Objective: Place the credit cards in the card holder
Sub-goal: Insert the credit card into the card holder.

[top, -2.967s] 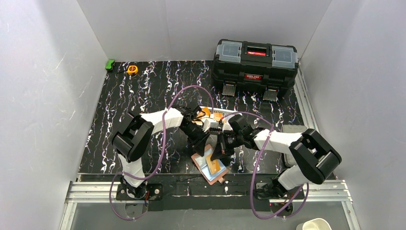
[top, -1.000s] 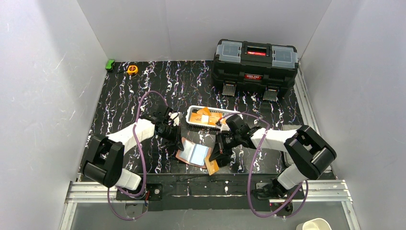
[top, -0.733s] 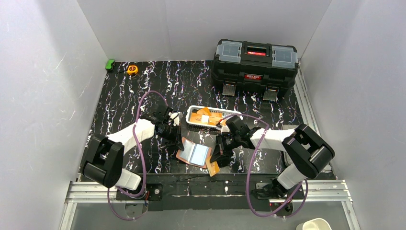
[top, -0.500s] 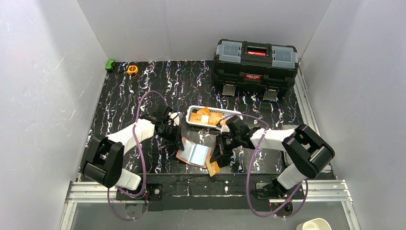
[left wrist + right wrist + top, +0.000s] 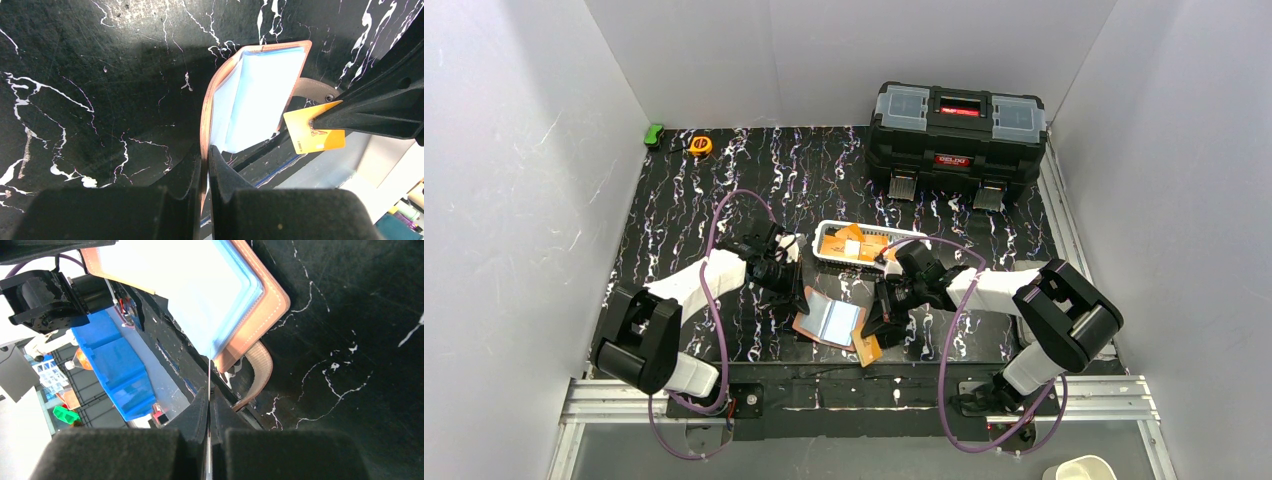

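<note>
The salmon-pink card holder (image 5: 804, 325) lies open near the table's front edge with light blue plastic sleeves on its inside. My left gripper (image 5: 800, 297) is shut on the holder's left edge; in the left wrist view (image 5: 205, 159) the pink rim (image 5: 204, 120) runs between the fingers. My right gripper (image 5: 876, 330) is shut on an orange credit card (image 5: 867, 350) just right of the holder. That card shows flat in the left wrist view (image 5: 315, 134) and edge-on in the right wrist view (image 5: 208, 385), beside the holder (image 5: 267, 310) and its snap tab (image 5: 261, 371).
A white slotted basket (image 5: 827, 238) with more orange cards stands just behind the grippers. A black toolbox (image 5: 957, 125) is at the back right. A yellow tape measure (image 5: 700, 145) and a green object (image 5: 654, 133) sit at the back left. The table's front edge is next to the holder.
Since 3 s ago my left arm has swung left and the holder has shifted left and turned with it. Over the last second nothing has visibly moved.
</note>
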You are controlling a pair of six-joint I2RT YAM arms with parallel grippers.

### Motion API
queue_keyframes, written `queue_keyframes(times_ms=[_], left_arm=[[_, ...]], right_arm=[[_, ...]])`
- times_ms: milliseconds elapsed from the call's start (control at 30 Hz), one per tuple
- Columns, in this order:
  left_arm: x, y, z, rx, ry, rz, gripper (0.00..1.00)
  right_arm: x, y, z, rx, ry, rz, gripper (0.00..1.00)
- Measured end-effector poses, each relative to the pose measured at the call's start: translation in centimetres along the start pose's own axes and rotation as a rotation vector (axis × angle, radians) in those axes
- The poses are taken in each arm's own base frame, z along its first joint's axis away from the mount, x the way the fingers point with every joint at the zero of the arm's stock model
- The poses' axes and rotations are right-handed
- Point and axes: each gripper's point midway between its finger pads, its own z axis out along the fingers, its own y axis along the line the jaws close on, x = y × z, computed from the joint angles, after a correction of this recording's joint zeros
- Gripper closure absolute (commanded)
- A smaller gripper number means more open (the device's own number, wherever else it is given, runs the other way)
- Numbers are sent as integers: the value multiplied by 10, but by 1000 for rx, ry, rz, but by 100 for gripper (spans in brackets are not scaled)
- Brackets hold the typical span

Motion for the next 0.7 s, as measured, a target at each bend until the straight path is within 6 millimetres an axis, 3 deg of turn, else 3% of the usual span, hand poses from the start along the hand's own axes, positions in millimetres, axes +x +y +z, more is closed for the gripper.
queue_keyframes(times_ms=[700], left_arm=[[0, -2, 0, 10, 0, 2, 100]], right_arm=[[-2, -1, 5, -12, 8, -3, 99]])
